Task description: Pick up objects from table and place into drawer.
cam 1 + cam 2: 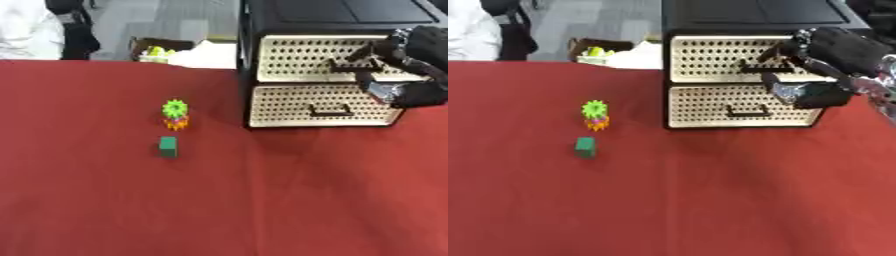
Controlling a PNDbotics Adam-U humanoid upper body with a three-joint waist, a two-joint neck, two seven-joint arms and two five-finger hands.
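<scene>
A black cabinet (pixel 332 15) with two cream perforated drawers stands at the back right of the red table (pixel 219 200). Both the upper drawer (pixel 306 57) and the lower drawer (pixel 297 105) look closed. My right hand (pixel 824 60) hangs in front of the upper drawer, its fingers curled at the black handle (pixel 756 67). Left of the cabinet lie a green gear-shaped piece (pixel 175 107) stacked on an orange one (pixel 176 122), and a small dark green block (pixel 168 146). My left hand is out of sight.
Behind the table's far edge sits a cardboard box (pixel 149 47) with yellow-green items and something white (pixel 206 55) beside it. A person in white stands at the far left. The lower drawer has its own black handle (pixel 330 111).
</scene>
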